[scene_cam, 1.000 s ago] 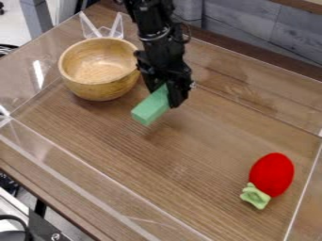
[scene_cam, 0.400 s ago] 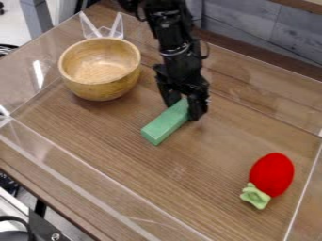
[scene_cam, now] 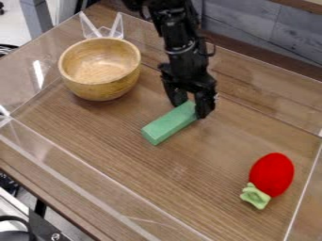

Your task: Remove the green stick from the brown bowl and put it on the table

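The green stick [scene_cam: 168,124] lies flat on the table [scene_cam: 113,169], a little right of the middle, pointing from lower left to upper right. Over its upper right end stands my gripper [scene_cam: 189,105], open, one finger on each side of that end. I cannot tell whether the fingers touch the stick. The brown bowl [scene_cam: 100,68] sits at the back left, upright, with nothing inside it.
A red rounded object [scene_cam: 272,173] with a small pale-green piece [scene_cam: 257,197] lies at the front right. Low clear acrylic walls [scene_cam: 75,179] run along the table's edges. A clear holder stands behind the bowl.
The stick hung tilted in the shut gripper a second ago. It now lies flat on the table further right, and the jaws have opened around its end.
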`<state>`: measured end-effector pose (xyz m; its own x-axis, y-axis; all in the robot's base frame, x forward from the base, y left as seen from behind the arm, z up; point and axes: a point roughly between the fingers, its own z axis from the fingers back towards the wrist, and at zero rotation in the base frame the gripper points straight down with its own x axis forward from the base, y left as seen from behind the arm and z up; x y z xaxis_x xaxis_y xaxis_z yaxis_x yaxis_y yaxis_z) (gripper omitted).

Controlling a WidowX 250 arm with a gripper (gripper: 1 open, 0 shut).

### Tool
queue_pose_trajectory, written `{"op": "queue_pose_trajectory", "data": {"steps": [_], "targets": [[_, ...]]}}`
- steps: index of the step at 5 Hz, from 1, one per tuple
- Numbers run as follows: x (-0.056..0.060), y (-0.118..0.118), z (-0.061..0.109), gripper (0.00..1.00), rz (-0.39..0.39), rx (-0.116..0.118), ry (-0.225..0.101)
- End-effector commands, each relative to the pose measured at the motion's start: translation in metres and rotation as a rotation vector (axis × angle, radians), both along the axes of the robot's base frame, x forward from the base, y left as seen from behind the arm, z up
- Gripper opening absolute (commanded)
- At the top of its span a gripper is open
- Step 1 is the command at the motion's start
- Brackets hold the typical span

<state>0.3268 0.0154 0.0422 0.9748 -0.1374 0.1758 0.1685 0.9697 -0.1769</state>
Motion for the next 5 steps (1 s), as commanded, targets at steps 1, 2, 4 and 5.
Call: {"op": "queue_pose_trajectory", "data": {"steps": [1, 2, 4, 5], "targets": [[-0.001, -0.004, 0.030, 1.00, -0.007, 0.003, -0.075], [-0.008, -0.006, 0.034, 1.00, -0.014, 0.009, -0.081], [-0.016, -0.017, 0.042, 1.00, -0.026, 0.041, -0.079], [-0.017, -0.006, 0.033, 1.00, -0.070, 0.058, -0.079]]}}
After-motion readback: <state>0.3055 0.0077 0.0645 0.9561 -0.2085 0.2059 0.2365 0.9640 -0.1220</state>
